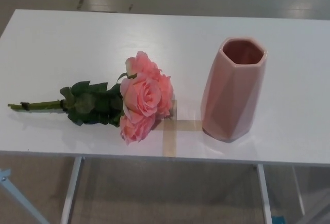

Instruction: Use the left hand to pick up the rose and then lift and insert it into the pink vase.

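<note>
One rose [140, 98], in truth a small bunch of several pink blooms on a shared stem, lies flat on the white surface [77, 38], left of centre. Blooms point toward the right; a cluster of dark green leaves [92, 103] sits just behind them; the bare green stem [38, 105] runs out to the left, ending near the surface's left edge (a dark band wraps the stem close to its tip). The lowest bloom lies close to the front edge.

One pink vase [233, 89], faceted, stands upright to the right of the rose, apart from it and not touching. Its mouth is open, the interior a darker pink.

One cross of tan tape [170, 128] is stuck flat to the surface between rose and vase; the blooms overlap its left arm, and its right arm reaches the foot of the vase.

Below the front edge: pale metal legs [72, 188] of the surface, over a grey floor [165, 193].

Neither robot hand shows in the head view, so the state of the fingers cannot be told. The rose lies ungrasped.
</note>
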Controlling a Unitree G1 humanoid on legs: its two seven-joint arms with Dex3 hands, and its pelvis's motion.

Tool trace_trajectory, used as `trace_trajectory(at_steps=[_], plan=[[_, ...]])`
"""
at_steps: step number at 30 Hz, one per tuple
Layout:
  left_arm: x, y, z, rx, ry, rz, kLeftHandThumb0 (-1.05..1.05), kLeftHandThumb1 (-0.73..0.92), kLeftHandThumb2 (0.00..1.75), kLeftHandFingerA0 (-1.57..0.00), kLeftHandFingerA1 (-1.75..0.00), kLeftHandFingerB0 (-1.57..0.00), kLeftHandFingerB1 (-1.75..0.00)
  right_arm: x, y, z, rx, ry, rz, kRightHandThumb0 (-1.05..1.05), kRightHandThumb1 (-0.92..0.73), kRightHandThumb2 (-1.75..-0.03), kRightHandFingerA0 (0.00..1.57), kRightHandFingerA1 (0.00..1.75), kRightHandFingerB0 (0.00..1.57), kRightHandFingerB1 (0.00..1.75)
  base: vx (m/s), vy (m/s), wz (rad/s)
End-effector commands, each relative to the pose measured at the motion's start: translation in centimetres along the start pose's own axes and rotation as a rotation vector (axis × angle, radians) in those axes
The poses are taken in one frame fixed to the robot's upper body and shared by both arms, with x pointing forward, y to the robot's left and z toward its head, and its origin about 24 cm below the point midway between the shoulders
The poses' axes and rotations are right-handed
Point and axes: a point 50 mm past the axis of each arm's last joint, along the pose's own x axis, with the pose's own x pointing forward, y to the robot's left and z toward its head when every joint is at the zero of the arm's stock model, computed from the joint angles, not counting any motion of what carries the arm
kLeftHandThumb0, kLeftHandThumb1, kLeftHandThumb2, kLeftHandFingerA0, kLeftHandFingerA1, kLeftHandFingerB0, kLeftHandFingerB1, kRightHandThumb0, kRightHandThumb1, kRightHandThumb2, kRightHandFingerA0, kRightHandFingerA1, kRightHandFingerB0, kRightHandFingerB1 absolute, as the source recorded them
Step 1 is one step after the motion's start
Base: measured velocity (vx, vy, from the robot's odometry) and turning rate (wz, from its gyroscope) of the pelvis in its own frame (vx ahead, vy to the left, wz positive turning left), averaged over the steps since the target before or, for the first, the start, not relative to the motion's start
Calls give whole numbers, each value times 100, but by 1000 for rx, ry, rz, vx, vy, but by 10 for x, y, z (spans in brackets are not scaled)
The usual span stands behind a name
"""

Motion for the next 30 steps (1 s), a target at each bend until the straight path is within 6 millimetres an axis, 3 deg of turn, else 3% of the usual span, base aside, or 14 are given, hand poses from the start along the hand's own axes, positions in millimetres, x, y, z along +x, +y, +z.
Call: trace_trajectory(at_steps=[1,7,8,9,18,19,20,22,23,25,28,29,30], plan=[[-46,-19,42,214,-175,-379,-28,42,61,-3,-26,-5,-28,-1,-4,-3,-3,8,-21,-31,-65,-59,69,43,49,38,0,0,0],[-71,-29,92,258,-393,-390,-25,41,52,-8,-38,-8,-32,-1,-3,-3,-14,6,-21,-31,-65,-59,69,43,49,38,0,0,0],[-76,-33,103,263,-470,-374,-20,32,82,-4,-52,0,-49,-1,-3,-3,-12,5,-21,-31,-65,-59,69,43,49,38,0,0,0],[-77,-34,107,263,-496,-370,-20,32,82,-4,-52,0,-49,-1,-3,-3,-11,4,-21,-31,-65,-59,69,43,49,38,0,0,0],[-94,-37,157,356,-761,-242,-20,13,72,-7,-52,-4,-50,-1,-3,-4,-14,11,-22,-31,-65,-59,69,43,49,38,0,0,0],[-95,-35,164,356,-797,-196,-28,30,51,-18,-47,-18,-43,-1,-3,-5,-19,12,-21,-31,-65,-59,69,43,49,38,0,0,0],[-94,-34,173,359,-855,-98,-15,9,70,-10,-54,-10,-53,-1,-2,-5,-24,12,-19,-31,-65,-59,69,43,49,38,0,0,0],[-93,-34,181,364,-906,-2,-14,7,70,-11,-54,-11,-52,-1,-2,-6,-28,10,-17,-31,-65,-59,69,43,49,38,0,0,0],[-92,-33,188,380,-932,63,-26,27,52,-20,-39,-24,-34,-1,-3,-6,-27,13,-16,-31,-65,-59,69,43,49,38,0,0,0],[-86,-29,203,428,-962,169,-25,26,49,-18,-35,-27,-30,-1,-3,-6,-22,15,-16,-31,-65,-59,69,43,49,38,0,0,0],[-74,-22,217,476,-960,208,-29,26,53,-21,-38,-24,-32,-1,-4,-7,-16,16,-18,-31,-65,-59,69,43,49,38,0,0,0],[-61,-17,226,510,-954,229,-14,5,71,-15,-54,-14,-52,-1,-5,-6,-12,17,-17,-31,-65,-59,69,43,50,38,0,0,0],[-59,-16,228,515,-955,235,-14,5,71,-15,-54,-14,-52,-1,-4,-5,-10,14,-17,-31,-65,-59,69,43,50,38,0,0,0]])
